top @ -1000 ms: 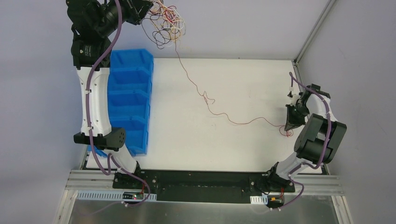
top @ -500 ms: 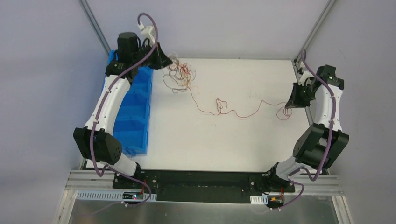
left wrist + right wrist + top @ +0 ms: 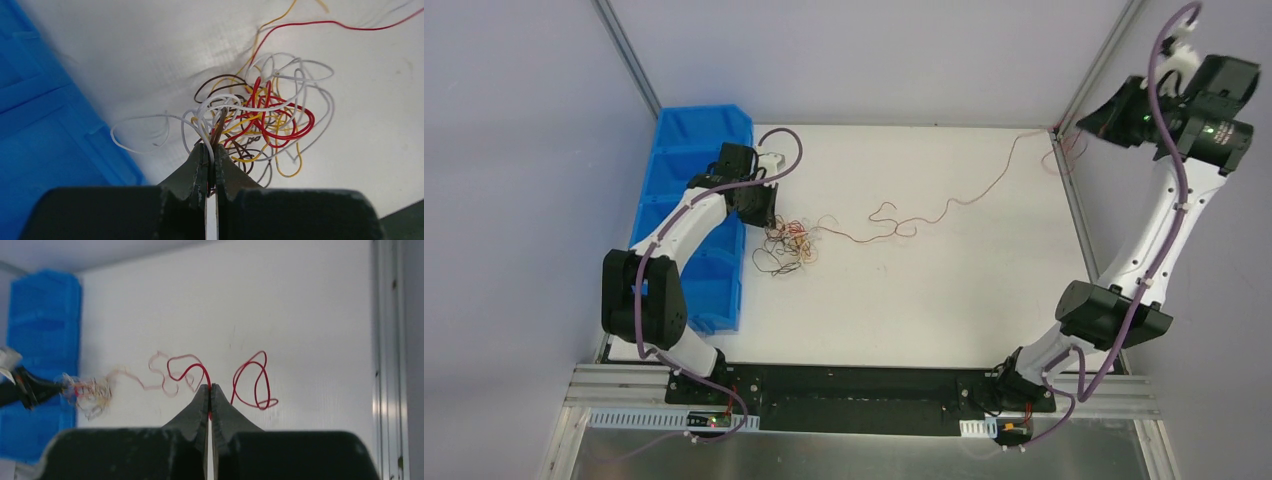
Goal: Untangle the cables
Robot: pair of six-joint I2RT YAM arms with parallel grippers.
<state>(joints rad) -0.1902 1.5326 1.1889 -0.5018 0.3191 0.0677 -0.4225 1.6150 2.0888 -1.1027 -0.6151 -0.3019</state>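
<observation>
Change noted: within the last second the left hand (image 3: 767, 215) has dropped from high at eleven o'clock to the white desk (image 3: 924, 300), beside the blue plastic bins (image 3: 694, 140). The right hand (image 3: 1092, 122) has risen from three o'clock to the corner at two o'clock. The bunch of thin looping wires (image 3: 786, 245), red, yellow, white and brown, now rests on the desk at nine o'clock. One long red wire (image 3: 944, 208) runs from it, wavy, to the right hand. We judge this strand partly drawn out, not freed.

Only the left wrist view shows the left hand (image 3: 210, 147) clenched on white and brown strands at the bunch's edge. Only the right wrist view shows the right hand (image 3: 210, 388) pinching the red wire, a loose loop beside it.
</observation>
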